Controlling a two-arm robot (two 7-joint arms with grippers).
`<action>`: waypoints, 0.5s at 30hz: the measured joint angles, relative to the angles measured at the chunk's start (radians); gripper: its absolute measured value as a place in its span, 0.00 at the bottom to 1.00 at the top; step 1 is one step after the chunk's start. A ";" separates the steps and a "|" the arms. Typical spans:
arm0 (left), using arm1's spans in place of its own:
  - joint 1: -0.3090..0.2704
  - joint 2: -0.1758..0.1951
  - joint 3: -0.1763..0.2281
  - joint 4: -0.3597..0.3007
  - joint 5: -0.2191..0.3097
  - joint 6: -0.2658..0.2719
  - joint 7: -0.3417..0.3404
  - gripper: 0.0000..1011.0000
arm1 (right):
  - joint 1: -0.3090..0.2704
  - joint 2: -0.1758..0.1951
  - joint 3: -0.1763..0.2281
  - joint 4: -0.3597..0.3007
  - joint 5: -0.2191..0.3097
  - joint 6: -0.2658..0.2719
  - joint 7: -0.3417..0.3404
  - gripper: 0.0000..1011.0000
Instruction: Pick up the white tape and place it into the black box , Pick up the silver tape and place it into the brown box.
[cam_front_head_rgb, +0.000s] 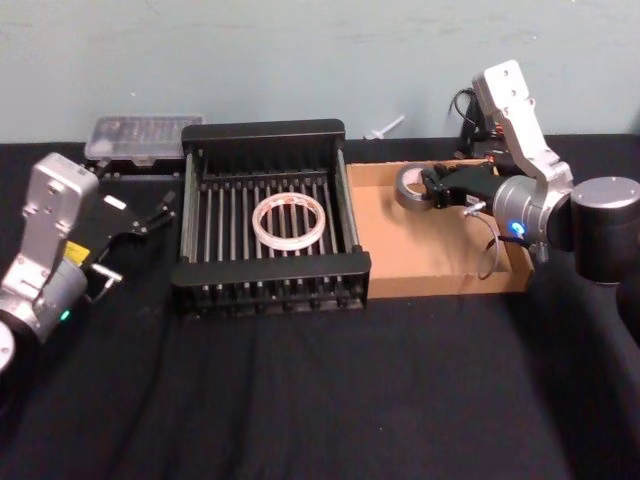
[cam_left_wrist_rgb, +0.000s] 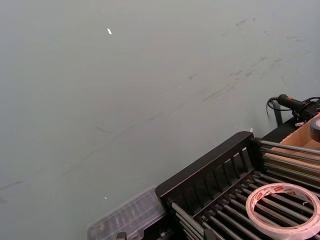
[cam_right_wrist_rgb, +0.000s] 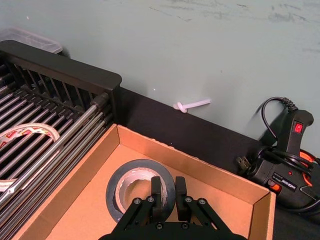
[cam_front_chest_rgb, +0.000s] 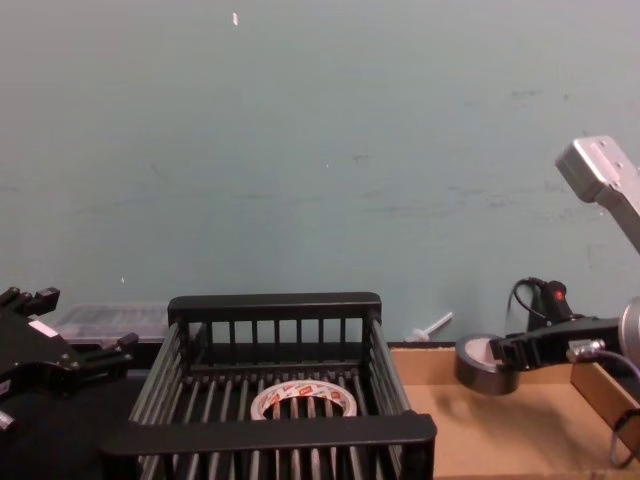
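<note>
Half done, by the look of it: white tape (cam_front_head_rgb: 289, 223) lying flat on the slatted floor of the black box (cam_front_head_rgb: 270, 285), nothing touching it. Right gripper (cam_front_head_rgb: 432, 187) reaching in over the brown box (cam_front_head_rgb: 440, 283), fingers (cam_right_wrist_rgb: 156, 190) pinched on the wall of the silver tape (cam_front_head_rgb: 410, 187), one inside the core and one outside, roll held above the cardboard floor, presumably so as to be lowered and let go. Left gripper (cam_front_head_rgb: 160, 212) parked over the bench beside the crate, fingers spread, holding nothing
</note>
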 joint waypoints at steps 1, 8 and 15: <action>0.000 0.000 0.000 0.000 0.000 0.000 0.000 0.99 | 0.000 0.000 0.000 -0.001 0.000 0.000 0.000 0.17; 0.000 0.000 0.000 0.000 0.000 0.000 0.000 0.99 | -0.001 0.002 0.001 -0.004 0.003 0.000 0.001 0.22; 0.000 0.000 0.000 0.000 0.000 0.000 0.000 0.99 | -0.002 0.002 0.002 -0.005 0.004 0.000 0.000 0.42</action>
